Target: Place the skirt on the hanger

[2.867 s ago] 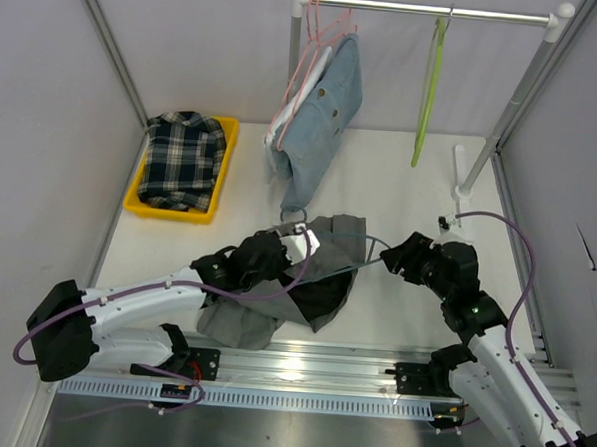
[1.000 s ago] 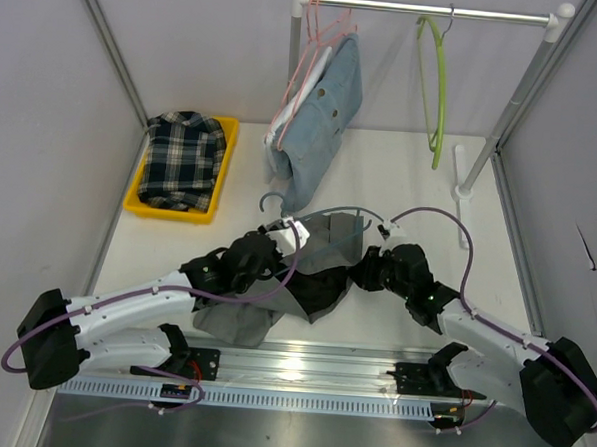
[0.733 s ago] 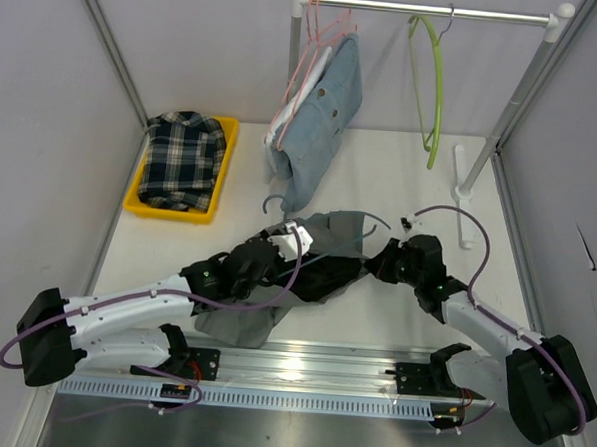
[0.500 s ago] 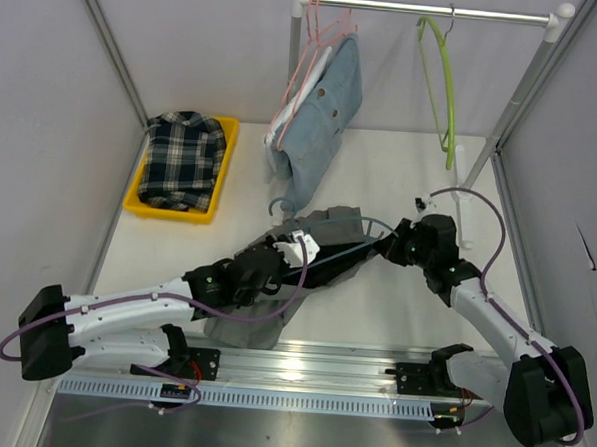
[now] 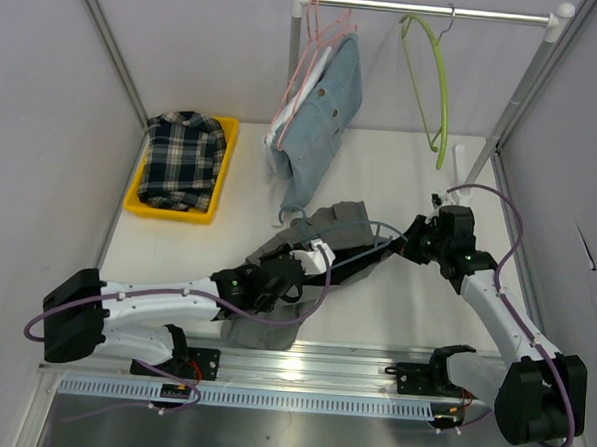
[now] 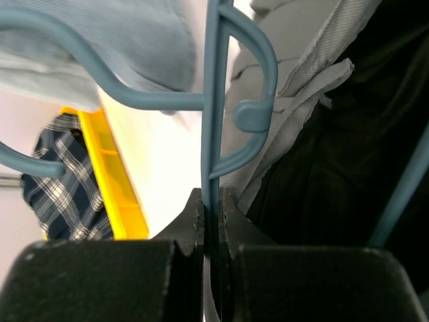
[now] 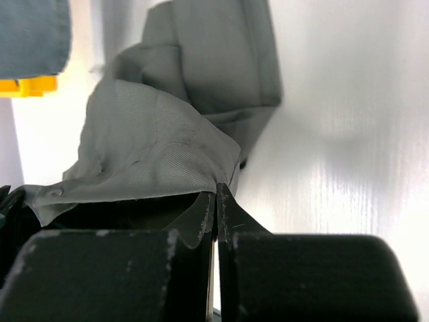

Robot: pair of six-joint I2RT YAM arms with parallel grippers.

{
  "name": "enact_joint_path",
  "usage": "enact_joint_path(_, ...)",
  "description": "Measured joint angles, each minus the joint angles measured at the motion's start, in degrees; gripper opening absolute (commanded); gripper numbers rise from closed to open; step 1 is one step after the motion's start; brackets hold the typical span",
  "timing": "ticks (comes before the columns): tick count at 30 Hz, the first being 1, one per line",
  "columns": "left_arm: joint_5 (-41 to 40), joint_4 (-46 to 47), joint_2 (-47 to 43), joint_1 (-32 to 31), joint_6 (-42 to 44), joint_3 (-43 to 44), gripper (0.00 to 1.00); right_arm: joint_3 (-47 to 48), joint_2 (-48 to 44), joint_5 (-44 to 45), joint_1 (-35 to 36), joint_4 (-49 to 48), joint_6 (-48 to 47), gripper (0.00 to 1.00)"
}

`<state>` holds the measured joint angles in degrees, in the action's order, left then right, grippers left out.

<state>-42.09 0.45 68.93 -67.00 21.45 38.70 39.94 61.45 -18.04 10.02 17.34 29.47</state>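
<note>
Over the worktop's [image 5: 381, 178] middle, the left fingers [image 6: 191, 221] pinch the blue hanger [image 6: 212, 100] by its stem. The right fingers [image 7: 201, 215], pressed together, nip the grey skirt [image 7: 154, 134] at its edge.

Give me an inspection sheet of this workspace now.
Surface: white table, no spills seen.
Job's things: grey skirt crumpled mid-table; blue hanger against it.
Clutter: plaid shirt in yellow bin; denim garment and green hanger on rail.
Hands: left hand shut on blue hanger; right hand shut on grey skirt's edge.
Cables: purple cables loop along both arms.
Surroundings: grey walls; nothing else seen.
</note>
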Motion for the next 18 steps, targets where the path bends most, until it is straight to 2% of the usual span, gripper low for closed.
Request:
enact_joint_path(2,0.31,-1.38,2.05,0.07,-1.73,0.94,0.11,-0.15,0.00,0.90,0.37,1.05,-0.57,0.00)
enact_joint_path(4,1.03,-3.41,3.45,0.17,-3.21,2.10,0.27,-0.48,0.00,2.32,1.16,2.01,-1.03,0.00)
enact_joint_path(5,1.95,-4.76,3.72,0.26,-3.48,2.58,0.40,-0.59,0.00,3.28,1.66,2.29,-1.14,0.00)
enact_joint_path(8,5.92,-8.83,4.17,0.26,-4.48,4.17,0.56,-0.61,0.00,6.05,4.00,2.32,-1.77,0.00)
enact_joint_path(13,11.45,-12.87,4.15,2.47,-7.54,8.94,0.63,-0.74,0.07,8.41,5.99,2.19,-2.47,0.00)
enact_joint_path(18,20.33,-14.49,1.38,8.57,-13.57,11.58,0.65,-1.68,0.26,9.22,6.23,1.64,-2.60,0.00)
